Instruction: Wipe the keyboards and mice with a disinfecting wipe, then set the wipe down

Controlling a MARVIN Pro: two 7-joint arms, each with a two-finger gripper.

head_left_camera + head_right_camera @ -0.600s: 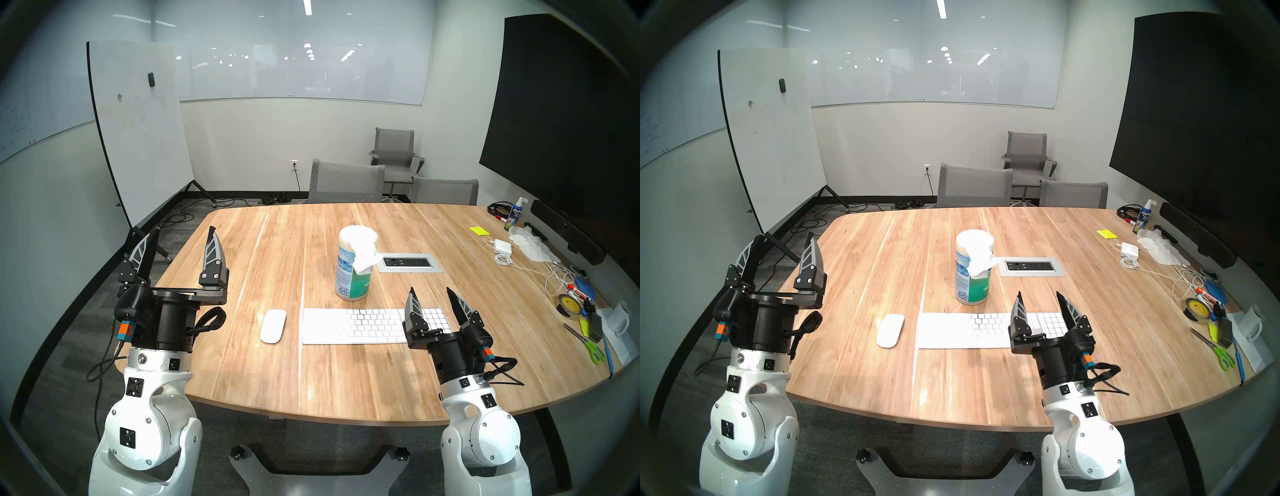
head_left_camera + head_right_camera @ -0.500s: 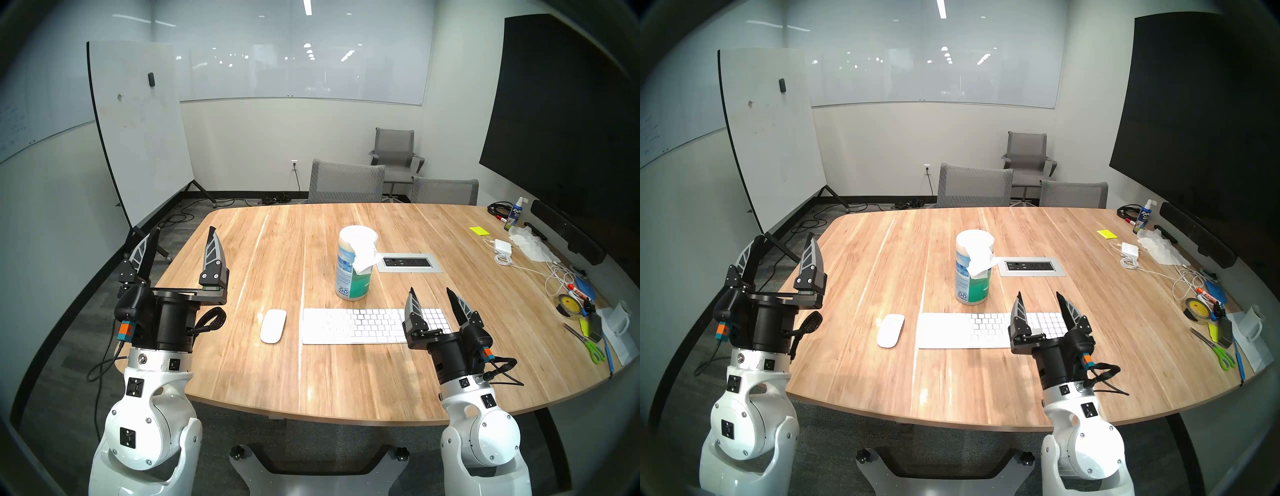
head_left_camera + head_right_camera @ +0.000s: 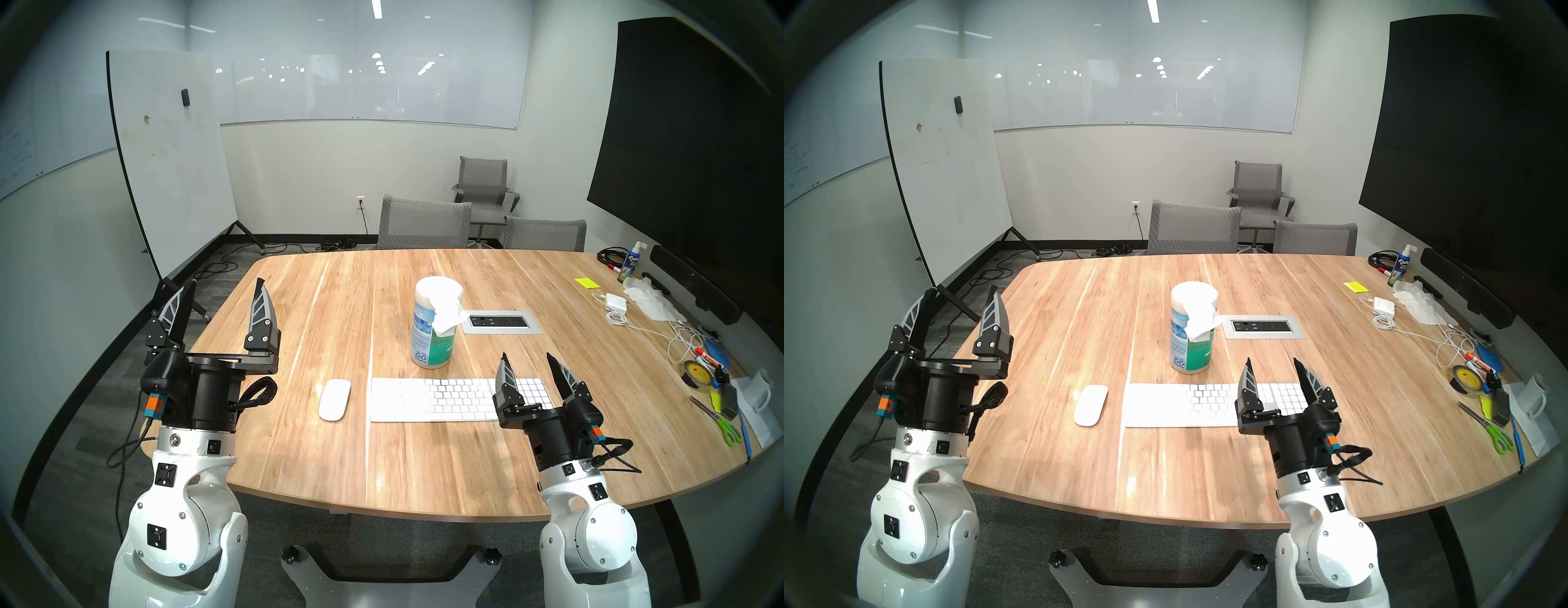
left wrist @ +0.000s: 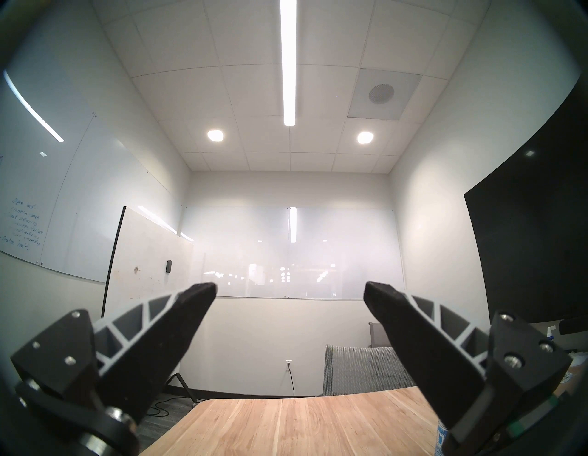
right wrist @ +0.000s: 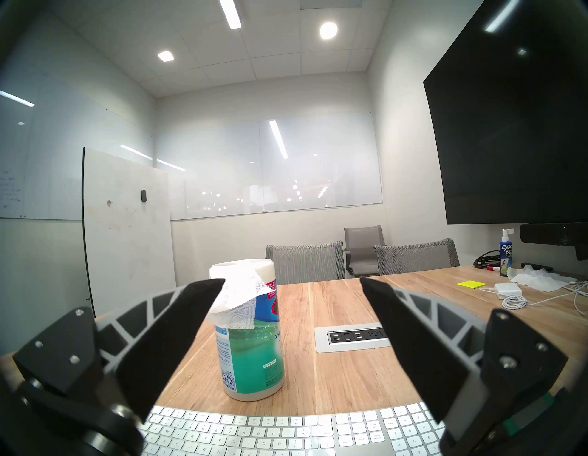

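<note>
- Left gripper (image 3: 225, 286) is raised over the table's (image 3: 297, 467) left edge, jaws apart, empty; nothing crowds it.
- Mouse (image 3: 334, 399) lies to its right, below it, just left of the keyboard (image 3: 432, 399).
- Wipe (image 3: 445, 316) hangs from the canister (image 3: 432, 339) beyond the keyboard: nothing is wiped yet, so I judge pulling it comes next.
- Right gripper (image 3: 528, 361), spread and empty, hovers over the keyboard's right end; the wipe is ahead, to its left, across bare table.

table (image 3: 424, 467): keyboard (image 3: 432, 399) near centre | mouse (image 3: 334, 399) just left of keyboard, apart | canister (image 3: 432, 327) just behind keyboard, wipe (image 3: 445, 316) hanging from its top | power outlet panel (image 3: 500, 323) right of canister | tissue heap (image 3: 649, 303) far right | scissors (image 3: 721, 420) near right edge | chairs (image 3: 424, 223) behind table
</note>
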